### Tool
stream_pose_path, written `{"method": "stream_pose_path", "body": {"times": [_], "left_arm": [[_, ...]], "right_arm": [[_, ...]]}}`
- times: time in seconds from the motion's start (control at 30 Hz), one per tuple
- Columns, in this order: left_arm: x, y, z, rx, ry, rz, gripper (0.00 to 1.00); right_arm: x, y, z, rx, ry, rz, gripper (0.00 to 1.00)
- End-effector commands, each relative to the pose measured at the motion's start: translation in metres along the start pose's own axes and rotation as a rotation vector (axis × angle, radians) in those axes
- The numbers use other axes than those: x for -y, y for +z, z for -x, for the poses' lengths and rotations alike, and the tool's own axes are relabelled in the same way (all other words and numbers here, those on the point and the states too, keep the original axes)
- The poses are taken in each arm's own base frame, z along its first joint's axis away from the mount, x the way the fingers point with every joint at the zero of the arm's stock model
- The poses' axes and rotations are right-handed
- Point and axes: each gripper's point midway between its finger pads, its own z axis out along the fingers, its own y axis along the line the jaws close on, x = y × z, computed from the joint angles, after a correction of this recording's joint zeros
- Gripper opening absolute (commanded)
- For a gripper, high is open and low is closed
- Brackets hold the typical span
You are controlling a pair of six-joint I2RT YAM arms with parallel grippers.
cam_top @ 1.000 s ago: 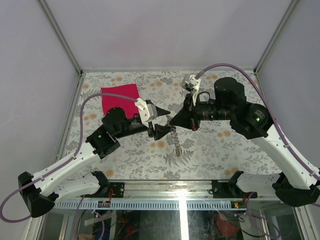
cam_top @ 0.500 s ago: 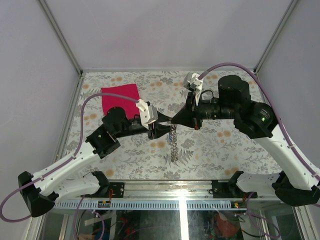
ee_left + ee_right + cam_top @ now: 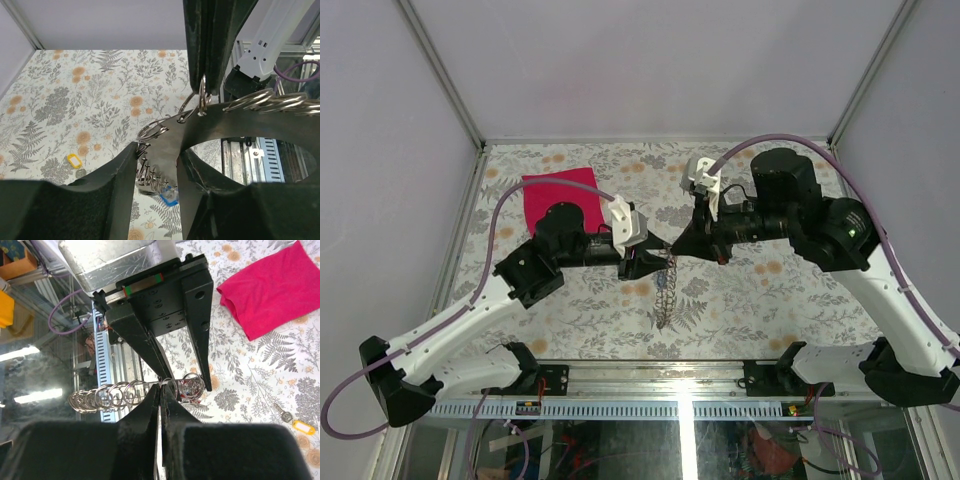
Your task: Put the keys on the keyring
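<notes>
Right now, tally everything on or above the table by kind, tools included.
cloth: 1
yellow-tagged key: 1
blue-tagged key: 1
chain of rings: 1
tools: 2, the left tool and the right tool
Total: 6

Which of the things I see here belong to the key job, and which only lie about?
Belong to the job: keyring, held in the air by left gripper and right gripper; key with yellow head, on the table; key with blue head, on the keyring.
Only lying about: pink-red cloth.

Pale lilac walls (image 3: 650, 60) enclose a floral-print table (image 3: 750, 300) (metal-framed corners).
</notes>
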Motion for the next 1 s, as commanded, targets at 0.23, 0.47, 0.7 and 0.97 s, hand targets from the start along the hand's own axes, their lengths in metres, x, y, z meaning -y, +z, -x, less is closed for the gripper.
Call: {"method": "stream_pose_path", "body": {"times": [0.23, 0.47, 0.7, 0.97], "left_arm": [[0.003, -0.002, 0.027, 0.021, 0.084, -0.024, 0.23], [0.008, 0.002, 0.025, 0.004, 0.087, -0.049, 0.22], [0.011, 0.006, 0.019, -0.028, 0.086, -0.063, 0.21], [0.009, 0.007, 0.021, -0.016, 0.077, -0.041, 0.21]], "right_arm": [[-0.013, 0.014, -0.006, 0.003, 0.094, 0.105, 0.0], [-0.014, 0.023, -0.004, 0.051, 0.13, 0.126, 0.0], [-0.007, 0.024, 0.0, 0.088, 0.125, 0.083, 0.0], [-0.011, 0.029, -0.012, 0.09, 0.151, 0.112, 0.0]]}}
